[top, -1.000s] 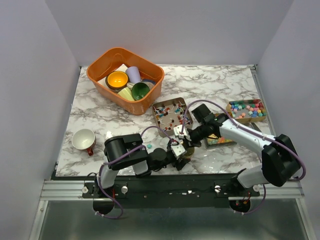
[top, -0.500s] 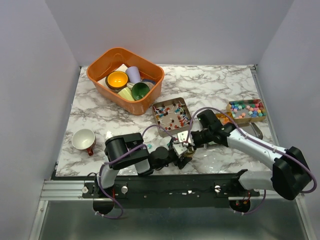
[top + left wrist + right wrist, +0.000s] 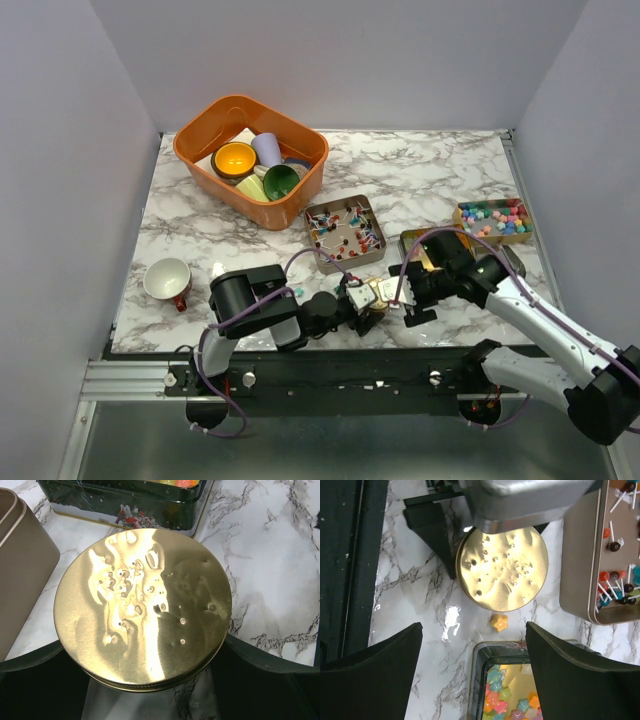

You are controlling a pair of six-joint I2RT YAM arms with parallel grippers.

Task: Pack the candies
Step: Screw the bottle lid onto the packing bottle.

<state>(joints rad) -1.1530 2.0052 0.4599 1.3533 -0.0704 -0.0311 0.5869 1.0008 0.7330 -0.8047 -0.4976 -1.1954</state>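
A yellow star candy (image 3: 499, 622) lies loose on the marble between the flat gold disc (image 3: 502, 567) and a dark tin (image 3: 492, 652) of star-shaped candies (image 3: 512, 700). My right gripper (image 3: 474, 627) hangs open above that spot, its fingers (image 3: 375, 672) wide apart and holding nothing. My left gripper (image 3: 145, 647) is open, one finger (image 3: 260, 655) on each side of the gold disc (image 3: 145, 605), which rests on the table. From above, both grippers (image 3: 372, 296) (image 3: 408, 292) meet near the front edge.
A tan tin of lollipops (image 3: 345, 230) stands just behind the grippers. A box of pastel balls (image 3: 493, 218) is at the right. An orange basket (image 3: 200, 160) of cups and bowls sits back left, a white cup (image 3: 166, 279) front left.
My right gripper has pulled back to the right, away from the lollipop tin, and gone from shut to open. The left arm has not moved.
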